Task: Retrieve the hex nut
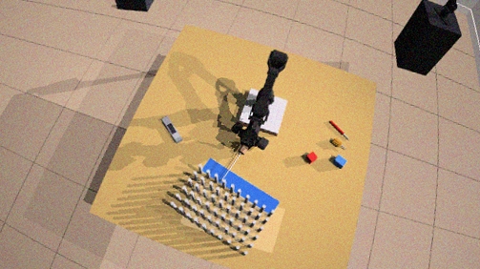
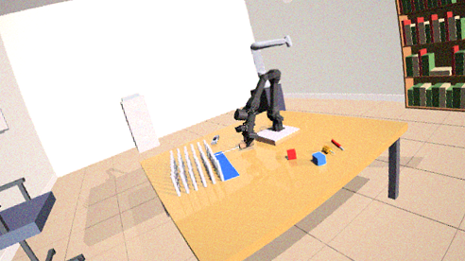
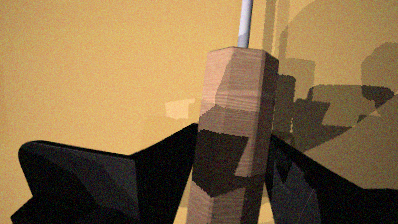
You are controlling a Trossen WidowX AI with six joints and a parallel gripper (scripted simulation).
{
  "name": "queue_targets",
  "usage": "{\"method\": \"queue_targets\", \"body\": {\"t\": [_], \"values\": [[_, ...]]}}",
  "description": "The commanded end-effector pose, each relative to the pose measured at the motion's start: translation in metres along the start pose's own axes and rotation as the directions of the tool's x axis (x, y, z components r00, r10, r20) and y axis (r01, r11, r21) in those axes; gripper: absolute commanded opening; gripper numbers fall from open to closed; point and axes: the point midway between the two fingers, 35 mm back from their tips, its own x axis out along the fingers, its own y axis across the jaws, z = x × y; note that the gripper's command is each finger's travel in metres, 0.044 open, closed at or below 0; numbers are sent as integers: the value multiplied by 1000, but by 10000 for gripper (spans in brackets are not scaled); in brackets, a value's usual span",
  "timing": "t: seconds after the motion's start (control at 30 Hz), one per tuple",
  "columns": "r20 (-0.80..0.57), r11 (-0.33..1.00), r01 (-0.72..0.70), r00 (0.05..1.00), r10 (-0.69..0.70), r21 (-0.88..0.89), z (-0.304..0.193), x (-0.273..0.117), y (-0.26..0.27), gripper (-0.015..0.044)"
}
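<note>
My gripper (image 1: 245, 147) (image 2: 247, 144) (image 3: 229, 135) is shut on the wooden handle (image 3: 240, 85) of a tool with a thin pale metal rod (image 1: 232, 165) (image 2: 229, 151) (image 3: 245, 22). It is low over the table, behind the blue taped strip (image 1: 255, 193) (image 2: 228, 168). The rod reaches across the strip to the near row of standing metal spacers (image 1: 228, 210) (image 2: 191, 168); its tip is too small to make out among them. The spacers stand upright in several rows. The nut is not visible in any view.
A grey device (image 1: 171, 129) lies left of the arm in the top view. On the other side are a red cube (image 1: 312, 157) (image 2: 291, 154), a blue cube (image 1: 339, 161) (image 2: 319, 158), a yellow item (image 1: 336, 142) (image 2: 327, 149) and a red screwdriver-like tool (image 1: 337, 129) (image 2: 337, 144).
</note>
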Motion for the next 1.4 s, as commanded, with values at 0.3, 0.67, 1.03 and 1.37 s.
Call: {"method": "queue_targets", "body": {"t": [0.3,0.67,1.03,1.37], "values": [[13,1000,2,1000,-2,2,-4,-14,1,0],[11,1000,2,1000,-2,3,-31,-29,0,0],[12,1000,2,1000,-2,3,-8,-58,3,0],[12,1000,1,1000,-1,1,13,-97,4,0]]}}
